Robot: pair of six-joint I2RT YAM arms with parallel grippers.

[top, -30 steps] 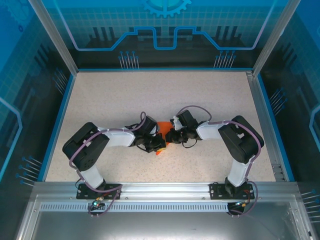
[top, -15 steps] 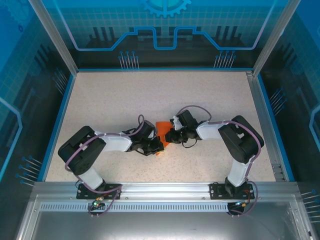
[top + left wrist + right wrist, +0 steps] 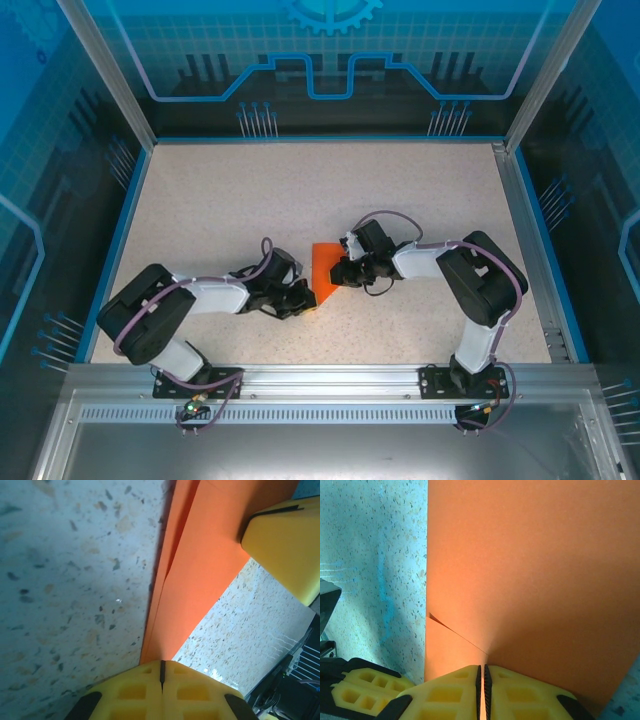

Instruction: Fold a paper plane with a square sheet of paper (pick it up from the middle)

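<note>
Left jaws slid to the front and left, pressing on orange paper point(image 3: 323, 268).

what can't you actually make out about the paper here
Top external: orange paper partly hidden under left end effector and right end effector; creases too small.
Left wrist: its far end cut off by the top edge.
Right wrist: top and right edges cut it off; fingers hide the part they press on.

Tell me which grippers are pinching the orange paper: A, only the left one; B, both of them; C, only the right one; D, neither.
D: in the wrist views the left gripper and the right gripper are each only pressing on the square sheet of paper.
</note>
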